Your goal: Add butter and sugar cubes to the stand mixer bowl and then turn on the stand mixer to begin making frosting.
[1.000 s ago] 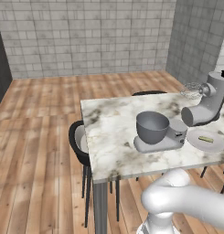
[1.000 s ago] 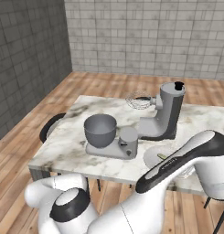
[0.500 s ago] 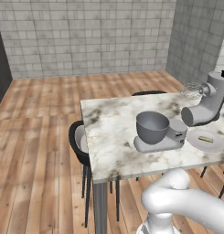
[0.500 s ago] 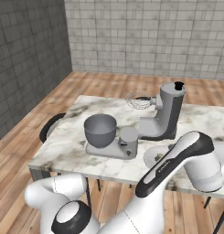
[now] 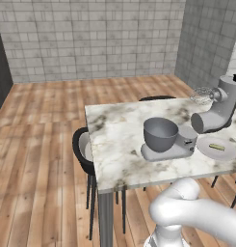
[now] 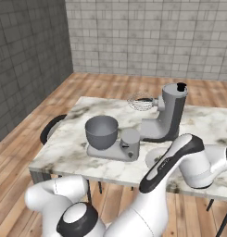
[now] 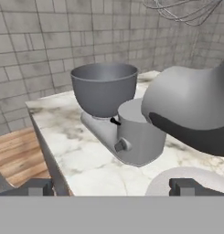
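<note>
The stand mixer stands on the marble table with its head tilted back and its wire whisk raised. The dark grey stand mixer bowl sits empty on the mixer's base. To the right, the butter lies on a white plate. The sugar cubes are out of view. In the hand view my gripper is open and holds nothing. It hangs low at the table's near edge and faces the bowl and the mixer head. The plate's rim lies just ahead.
A dark chair stands at the table's left side and another behind it. My forearm crosses in front of the plate in the right base view. Wood floor and grey tiled walls surround the table.
In the right base view my forearm and elbow have swung a little to the left. The mixer, bowl, plate and butter have not moved.
</note>
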{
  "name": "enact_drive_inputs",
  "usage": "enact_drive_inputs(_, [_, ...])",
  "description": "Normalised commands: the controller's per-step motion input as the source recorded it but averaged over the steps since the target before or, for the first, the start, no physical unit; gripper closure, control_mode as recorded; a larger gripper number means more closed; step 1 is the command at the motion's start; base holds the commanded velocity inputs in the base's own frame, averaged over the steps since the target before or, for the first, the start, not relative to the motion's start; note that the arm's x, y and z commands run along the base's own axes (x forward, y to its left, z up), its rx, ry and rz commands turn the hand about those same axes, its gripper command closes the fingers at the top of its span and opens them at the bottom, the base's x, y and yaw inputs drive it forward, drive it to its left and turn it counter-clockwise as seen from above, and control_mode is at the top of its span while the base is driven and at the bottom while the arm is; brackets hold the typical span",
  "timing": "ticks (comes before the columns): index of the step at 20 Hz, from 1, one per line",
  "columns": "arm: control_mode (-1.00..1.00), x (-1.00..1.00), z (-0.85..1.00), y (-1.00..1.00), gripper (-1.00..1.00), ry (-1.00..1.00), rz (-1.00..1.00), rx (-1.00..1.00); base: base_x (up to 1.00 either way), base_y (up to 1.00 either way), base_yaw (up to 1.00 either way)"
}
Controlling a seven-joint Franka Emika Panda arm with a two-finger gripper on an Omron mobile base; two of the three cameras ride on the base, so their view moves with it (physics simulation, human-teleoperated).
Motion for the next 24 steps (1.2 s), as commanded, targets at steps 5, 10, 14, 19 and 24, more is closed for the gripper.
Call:
enact_drive_inputs(5, [-1.00, 0.45, -0.46, -0.03, -1.00, 0.00, 0.00, 0.00, 0.00, 0.00, 0.00])
enact_drive_inputs(10, [-1.00, 0.47, -0.40, -0.19, -1.00, 0.00, 0.00, 0.00, 0.00, 0.00, 0.00])
enact_drive_inputs(14, [-1.00, 0.38, -0.42, -0.30, -1.00, 0.00, 0.00, 0.00, 0.00, 0.00, 0.00])
enact_drive_inputs(19, [-1.00, 0.30, -0.36, -0.28, -1.00, 0.00, 0.00, 0.00, 0.00, 0.00, 0.00])
enact_drive_inputs(24, [-1.00, 0.33, -0.33, -0.17, -1.00, 0.00, 0.00, 0.00, 0.00, 0.00, 0.00])
